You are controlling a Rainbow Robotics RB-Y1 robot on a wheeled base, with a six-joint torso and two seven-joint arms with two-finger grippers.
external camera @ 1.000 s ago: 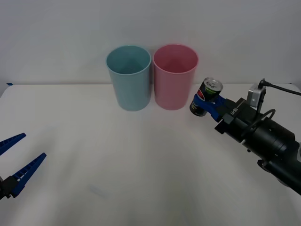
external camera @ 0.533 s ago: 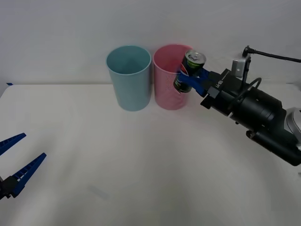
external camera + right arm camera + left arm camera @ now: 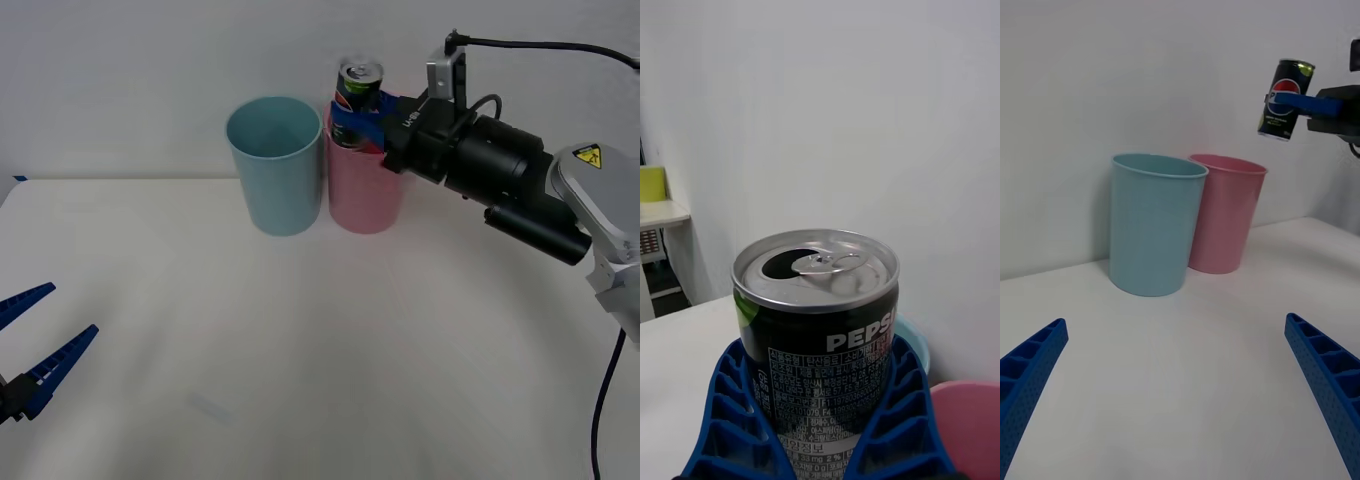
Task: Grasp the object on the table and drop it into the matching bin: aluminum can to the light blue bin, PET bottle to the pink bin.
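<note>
A plain white wall is backing the white bench [image 3: 300,350], where the blue bin [image 3: 275,165] and the pink bin [image 3: 368,190] are standing side by side, touching or nearly so. Your right claw [image 3: 358,118] is gripping the can [image 3: 355,92] around its middle, blue fingers [image 3: 895,420] pressing on both sides, silver lid up and the can tilting slightly. Compared with a second ago, you are holding it much higher and further left: it was low beside the pink bin's right side, half a second ago it was in front of that bin's upper wall, and now it is hanging above the pink bin's rim, on the side nearer the blue one. In the left wrist view the can [image 3: 1283,100] is sitting well clear above the pink rim. Both bins are standing where they were. Your left claw [image 3: 35,350] is resting wide open and empty at the near left of the bench, unmoved.
</note>
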